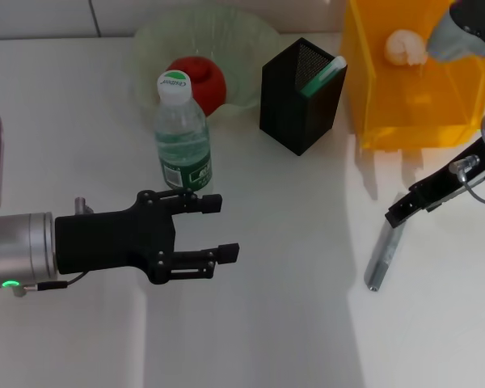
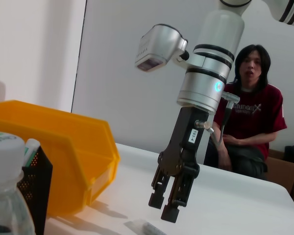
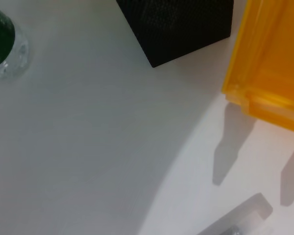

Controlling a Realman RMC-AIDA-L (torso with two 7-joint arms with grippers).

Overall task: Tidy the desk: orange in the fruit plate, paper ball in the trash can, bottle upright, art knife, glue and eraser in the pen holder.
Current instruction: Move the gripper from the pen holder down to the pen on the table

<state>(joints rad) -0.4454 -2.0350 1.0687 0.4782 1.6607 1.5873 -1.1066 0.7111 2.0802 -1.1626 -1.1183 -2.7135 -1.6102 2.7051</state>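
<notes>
Broadly, the white desk (image 1: 267, 323) carries everything. At its far right stands the yellow trash can (image 1: 412, 89) with the paper ball (image 1: 406, 47) inside. At the far middle sits the pale green fruit plate (image 1: 206, 36), holding the orange (image 1: 200, 81). The left gripper (image 1: 225, 229) hovers low at the left, fingers spread wide and holding nothing, just beside the upright bottle (image 1: 182, 137). Between plate and can stands the black pen holder (image 1: 301, 95), a green-capped glue (image 1: 325, 74) poking out. The right gripper (image 1: 396, 217) hangs over the silver art knife (image 1: 380, 257), its fingers open, gripping nothing.
</notes>
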